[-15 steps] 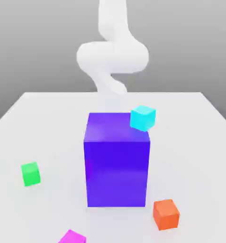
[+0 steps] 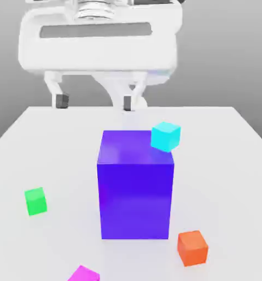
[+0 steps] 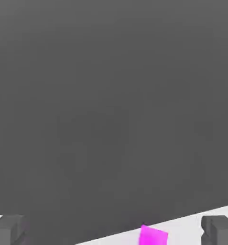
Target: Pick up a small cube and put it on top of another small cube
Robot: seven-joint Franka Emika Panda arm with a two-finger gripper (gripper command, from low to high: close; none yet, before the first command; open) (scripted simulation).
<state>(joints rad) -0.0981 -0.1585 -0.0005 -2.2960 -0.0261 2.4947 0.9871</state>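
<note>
The small cube (image 2: 82, 273), bright magenta-pink, lies on the white table (image 2: 50, 142) at the front edge of the exterior view, cut off by the frame. In the hand view the small cube (image 3: 153, 236) sits on the table's edge, seen between the two dark fingertips (image 3: 220, 229). My gripper (image 2: 95, 101) hangs high above the table's near side, open, with nothing between its fingers. Other small cubes: cyan (image 2: 166, 136), green (image 2: 35, 201) and orange (image 2: 192, 247).
A large blue-violet block (image 2: 135, 184) stands in the middle of the table, beyond my gripper and the magenta cube. The cyan cube sits on top of it, at its right edge. Green lies to the exterior view's left, orange at the front right.
The hand has swung into the exterior view, large and high, with its fingers spread. Half a second ago just the white arm stood at the back. No cube has moved.
</note>
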